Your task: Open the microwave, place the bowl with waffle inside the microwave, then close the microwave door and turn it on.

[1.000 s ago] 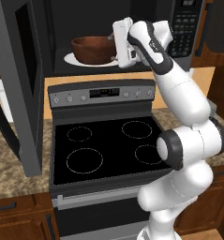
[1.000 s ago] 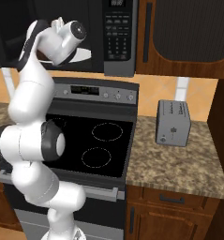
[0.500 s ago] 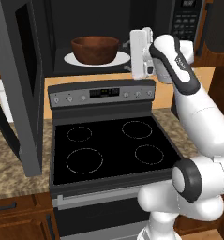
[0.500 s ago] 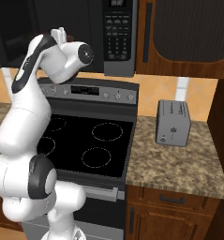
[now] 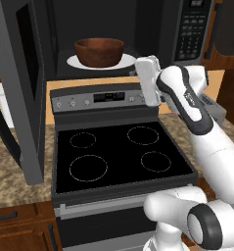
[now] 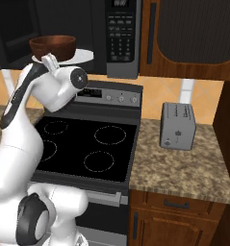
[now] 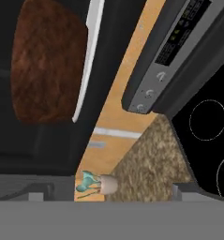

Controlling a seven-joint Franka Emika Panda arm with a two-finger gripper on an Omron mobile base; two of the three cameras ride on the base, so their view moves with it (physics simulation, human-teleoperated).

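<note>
- The bowl (image 5: 99,51), dark reddish-brown and wood-grained, sits on the white turntable plate (image 5: 73,62) inside the microwave (image 5: 196,30); the waffle cannot be made out in it from these angles.
- The microwave door (image 5: 21,88) stands swung wide to the left, its dark glass panel hanging out over the counter (image 5: 11,176) beside the stove (image 5: 119,155).
- The gripper (image 5: 149,80), empty, with its jaws spread wide, has drawn back out of the cavity since a second ago, when it was up against the bowl; it now hangs just below and to the right of the turntable's front edge, above the stove's control panel (image 5: 96,99).
- Through that second the bowl and plate have stayed where they were, so the placing step looks done; what is probably left is swinging the door shut and pressing a key on the keypad (image 6: 119,38).
- The open door lies well to the left of the hand, so the arm will likely have to reach across the stove to get behind it.
- Writing: the keypad's buttons and the stove's small display are too blurred to read; no brand name can be made out on the microwave, the stove or the grey toaster (image 6: 178,126).
</note>
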